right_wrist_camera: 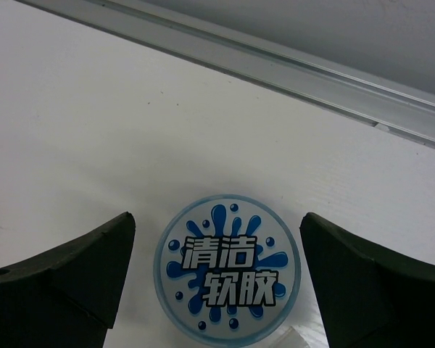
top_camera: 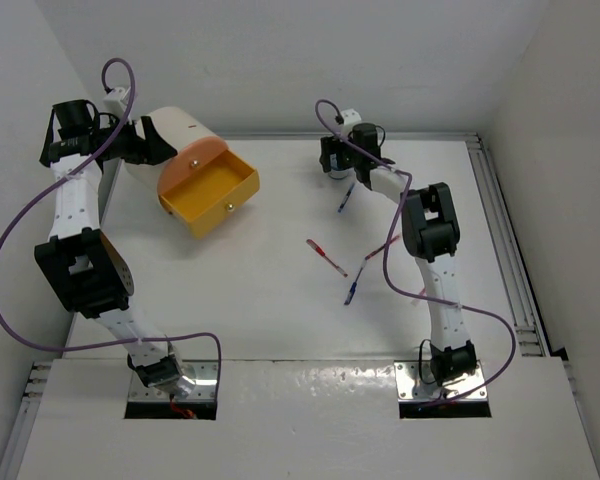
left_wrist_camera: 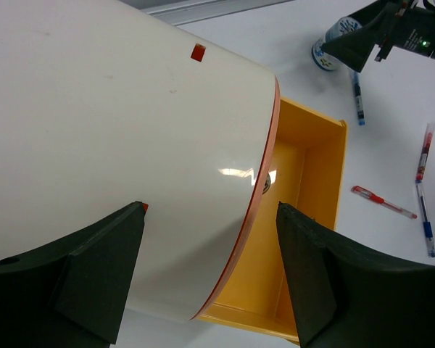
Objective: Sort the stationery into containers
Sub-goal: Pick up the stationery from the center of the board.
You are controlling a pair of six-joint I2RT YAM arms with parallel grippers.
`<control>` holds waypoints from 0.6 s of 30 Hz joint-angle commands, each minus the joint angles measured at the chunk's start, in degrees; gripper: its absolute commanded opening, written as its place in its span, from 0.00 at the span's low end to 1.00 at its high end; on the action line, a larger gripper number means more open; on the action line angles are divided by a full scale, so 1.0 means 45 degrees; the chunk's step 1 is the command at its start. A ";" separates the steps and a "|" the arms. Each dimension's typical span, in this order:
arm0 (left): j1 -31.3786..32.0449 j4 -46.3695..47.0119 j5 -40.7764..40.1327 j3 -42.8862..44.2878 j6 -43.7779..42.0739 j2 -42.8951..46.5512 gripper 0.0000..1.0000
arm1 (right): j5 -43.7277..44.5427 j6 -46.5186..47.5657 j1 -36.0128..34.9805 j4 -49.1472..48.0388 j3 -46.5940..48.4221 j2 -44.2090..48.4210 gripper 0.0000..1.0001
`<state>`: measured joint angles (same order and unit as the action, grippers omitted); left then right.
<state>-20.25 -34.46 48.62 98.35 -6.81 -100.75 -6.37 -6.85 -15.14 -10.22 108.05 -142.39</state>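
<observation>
Left gripper [left_wrist_camera: 209, 210] is sitting spread wide over the cream-white container [left_wrist_camera: 116, 109], which is standing upright at the table's far left with its yellow drawer [left_wrist_camera: 315, 167] pulled out. Contact unclear. Any squeeze on that smooth curved shell is risking a slip. Right gripper [right_wrist_camera: 217, 217] is straddling the blue-and-white tub [right_wrist_camera: 228, 272], fingers apart and not touching. An off-centre close is risking knocking it toward the rail [right_wrist_camera: 290, 69]. Loose on the table: left red pen [top_camera: 327, 258], far blue pen [top_camera: 346, 196] just beside the tub and likely getting bumped, near blue pen [top_camera: 352, 291], right red pen [top_camera: 383, 247]. Nothing is blocking the drawer.
</observation>
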 commanded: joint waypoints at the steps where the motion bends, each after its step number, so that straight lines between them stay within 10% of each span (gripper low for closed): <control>1: 0.0086 -0.0214 0.0191 -0.0175 -0.0089 -0.0091 0.79 | 0.0127 0.0038 -0.0015 -0.0463 -0.0435 0.0546 0.94; 9: 0.0086 -0.0097 0.0172 -0.0175 -0.0030 -0.0033 0.79 | 0.0127 -0.0059 0.0082 -0.1127 -0.1784 0.1153 0.81; 18: 0.0086 0.0040 0.0231 -0.0429 0.0029 -0.0033 0.79 | 0.0127 0.0272 -0.0191 -0.2163 -0.2565 0.1758 0.16</control>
<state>-20.25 -33.69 48.99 97.84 -6.90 -100.77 -5.54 -6.22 -15.27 -15.86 97.32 -140.51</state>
